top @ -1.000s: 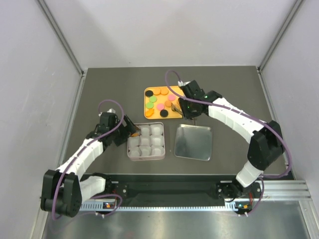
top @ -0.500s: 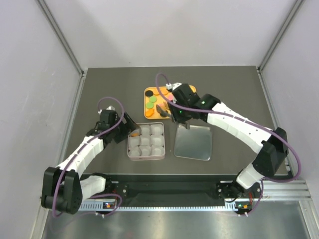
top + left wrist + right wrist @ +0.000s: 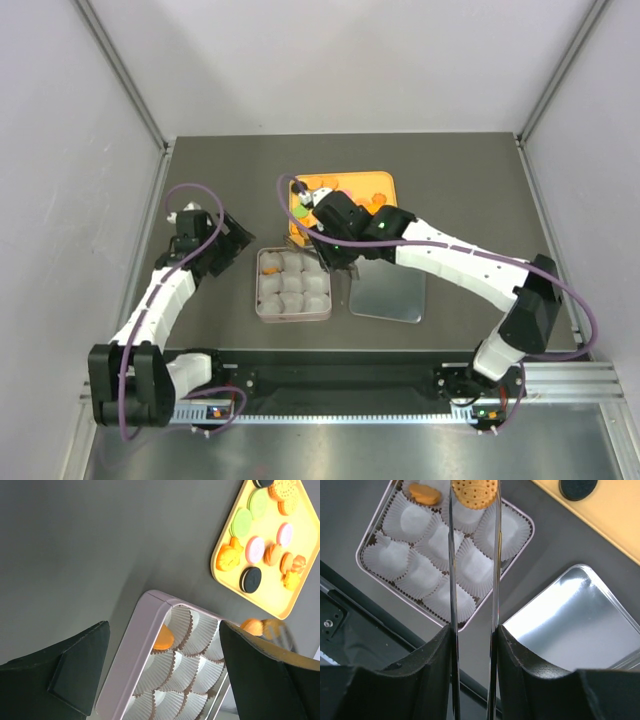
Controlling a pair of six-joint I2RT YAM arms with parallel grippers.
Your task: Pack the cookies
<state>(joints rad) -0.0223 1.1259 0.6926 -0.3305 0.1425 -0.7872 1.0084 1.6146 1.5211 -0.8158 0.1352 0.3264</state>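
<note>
Cookies, green [image 3: 242, 522], pink [image 3: 255, 549] and black [image 3: 250, 579], lie on the yellow tray [image 3: 378, 184]. The square tin [image 3: 262, 300] holds white paper cups, with one orange cookie [image 3: 163, 637] in a corner cup, also in the right wrist view [image 3: 425, 494]. My right gripper [image 3: 472, 630] is shut on metal tongs [image 3: 451, 580]. The tongs pinch a tan dotted cookie [image 3: 475, 492] above the tin's far row. My left gripper [image 3: 164, 627] is open and empty, beside the tin's left edge [image 3: 130, 655].
The tin's silver lid [image 3: 388, 290] lies flat right of the tin, also in the right wrist view [image 3: 585, 625]. A black rail [image 3: 340, 378] runs along the table's near edge. Grey walls close in the left, right and back.
My right arm has swung left from the yellow tray to above the tin, carrying the tan cookie in the tongs. My left gripper has drawn back left, away from the tin.
</note>
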